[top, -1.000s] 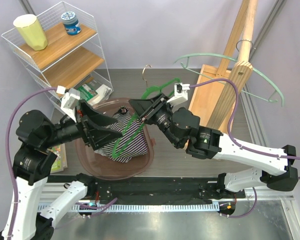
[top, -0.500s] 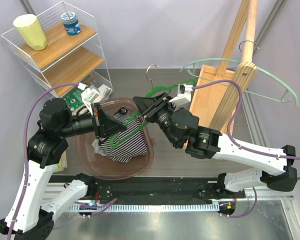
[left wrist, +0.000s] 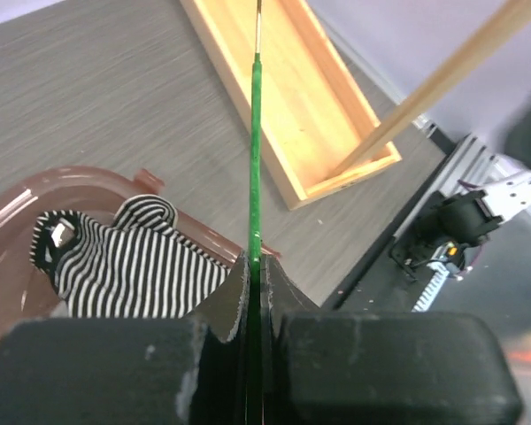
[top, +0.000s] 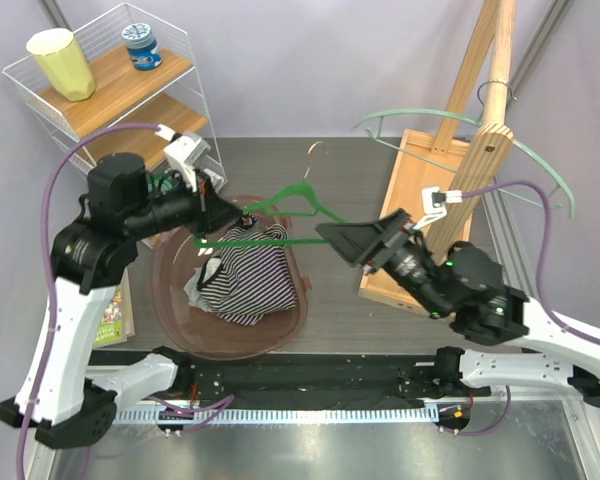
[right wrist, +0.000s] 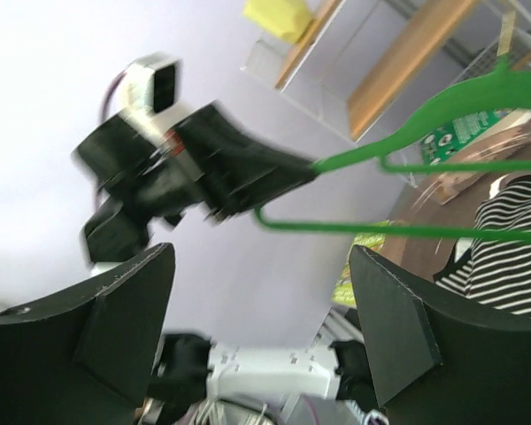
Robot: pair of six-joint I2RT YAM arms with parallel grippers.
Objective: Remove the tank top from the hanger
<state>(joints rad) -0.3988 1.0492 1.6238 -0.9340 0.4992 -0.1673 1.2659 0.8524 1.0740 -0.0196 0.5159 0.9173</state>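
Note:
A green wire hanger [top: 285,203] is held above the brown basin [top: 285,335], its metal hook pointing to the back. My left gripper [top: 232,213] is shut on the hanger's left end; in the left wrist view the hanger [left wrist: 255,150] runs edge-on out of the shut jaws [left wrist: 255,276]. The black-and-white striped tank top [top: 248,277] lies bunched in the basin, its top edge right under the hanger's lower bar; whether it still hangs on the bar is unclear. My right gripper [top: 332,236] stands open just right of the hanger's tip, with nothing between its fingers [right wrist: 257,301].
A white wire shelf [top: 175,120] at the back left carries a yellow cup [top: 60,60] and a blue jar [top: 140,45]. A wooden tray [top: 415,195] and a wooden pole rack with a pale green hanger [top: 540,170] stand at the right.
My left gripper closed on the hanger's left end and moved it toward the back. My right gripper opened, let go of the hanger and drew back to the right.

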